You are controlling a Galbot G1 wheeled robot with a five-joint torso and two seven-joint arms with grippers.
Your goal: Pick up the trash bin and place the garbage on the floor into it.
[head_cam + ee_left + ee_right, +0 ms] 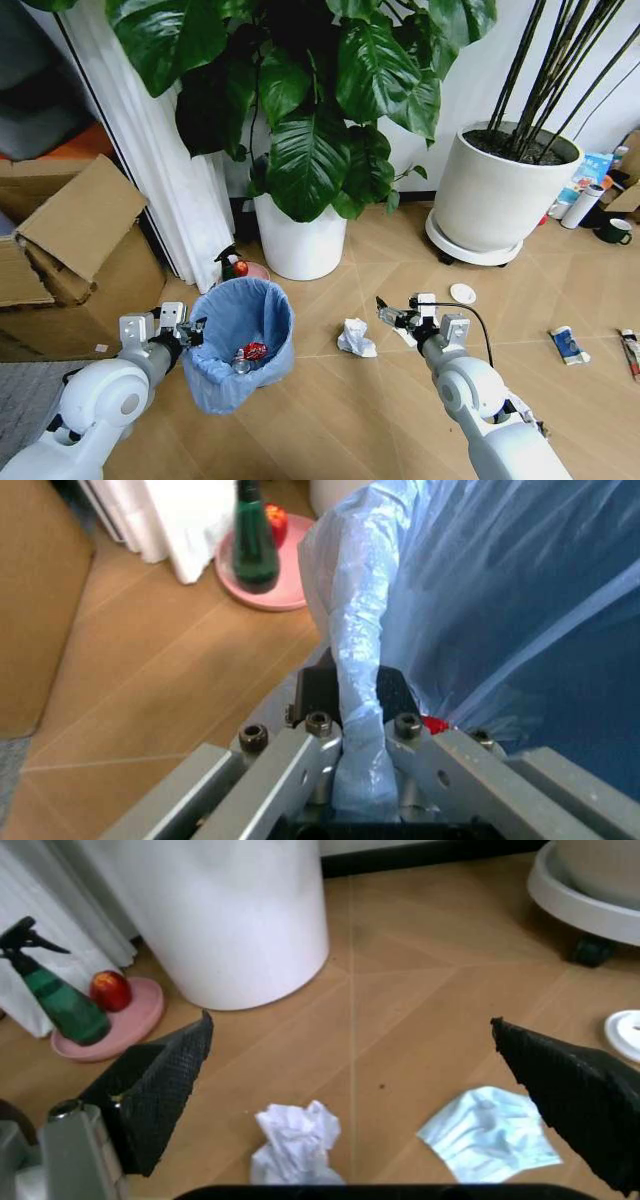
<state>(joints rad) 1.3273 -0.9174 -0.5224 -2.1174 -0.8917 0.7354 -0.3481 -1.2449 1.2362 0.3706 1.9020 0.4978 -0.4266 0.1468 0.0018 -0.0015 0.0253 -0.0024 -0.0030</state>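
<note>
I see my left gripper (186, 331) clamped on the bin (240, 345) rim: round, blue-lined, mouth up, 1 red scrap inside. Right gripper (350, 1065) jaws apart above a paper wad (295, 1140).

The herringbone wood floor (400, 270) carries a crumpled paper wad (356, 337) at centre, a white lid (463, 293), a blue-white wrapper (568, 345) at right, and two white plant pots (300, 240).
</note>
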